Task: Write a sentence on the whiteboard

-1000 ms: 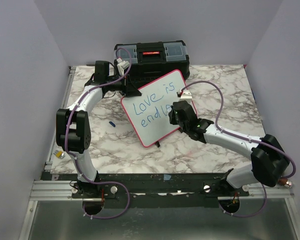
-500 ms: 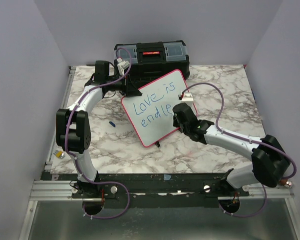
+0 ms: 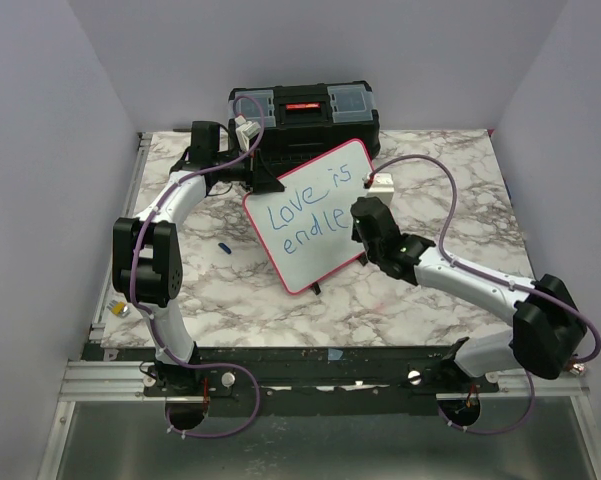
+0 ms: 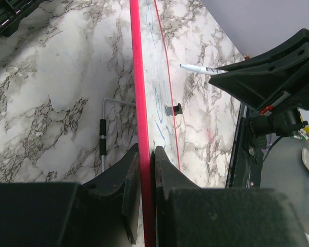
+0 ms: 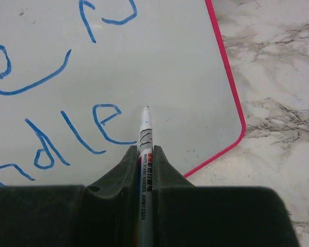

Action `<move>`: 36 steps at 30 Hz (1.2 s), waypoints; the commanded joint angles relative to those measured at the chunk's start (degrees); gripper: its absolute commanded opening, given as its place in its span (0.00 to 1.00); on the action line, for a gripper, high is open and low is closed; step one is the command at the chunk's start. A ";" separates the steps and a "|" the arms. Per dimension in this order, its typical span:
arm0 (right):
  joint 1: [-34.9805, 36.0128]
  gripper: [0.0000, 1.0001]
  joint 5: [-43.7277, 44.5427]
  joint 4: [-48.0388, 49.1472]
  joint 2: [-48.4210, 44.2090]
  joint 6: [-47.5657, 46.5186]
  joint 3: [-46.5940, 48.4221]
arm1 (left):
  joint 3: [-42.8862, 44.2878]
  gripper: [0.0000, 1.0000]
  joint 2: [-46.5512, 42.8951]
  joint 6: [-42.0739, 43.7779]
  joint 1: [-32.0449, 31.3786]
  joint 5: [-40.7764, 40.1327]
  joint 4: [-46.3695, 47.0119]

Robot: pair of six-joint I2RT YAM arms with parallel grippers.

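- While the left hand clamps the pink rim of the whiteboard, it stands mid-frame on the surface.
- Right hand clamped on a marker, tip just right of the blue sentence.

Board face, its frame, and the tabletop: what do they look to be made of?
Whiteboard face: smooth, even white with no visible texture, likely a coated or melamine sheet; the exact coating cannot be told. Frame: thin pink-red strip with a rounded corner, probably moulded plastic. Tabletop: white with grey veining, a marble look; real stone or printed laminate cannot be told.
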 commanded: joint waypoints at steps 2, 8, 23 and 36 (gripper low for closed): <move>-3.88 0.01 -4.14 3.37 -1.70 0.87 0.65 | 0.19 0.00 -1.78 3.68 -0.31 1.61 5.18; -7.14 0.01 -12.40 7.33 -1.94 1.19 -0.56 | 0.17 0.00 -1.76 3.65 -0.33 1.61 5.19; -10.30 0.01 -19.78 10.85 -1.18 -0.13 -1.40 | 0.17 0.00 -1.80 3.72 -0.28 1.60 5.08; -11.35 0.01 -19.84 11.28 0.62 -0.17 -1.45 | 0.24 0.00 -1.78 3.80 -0.30 1.61 5.06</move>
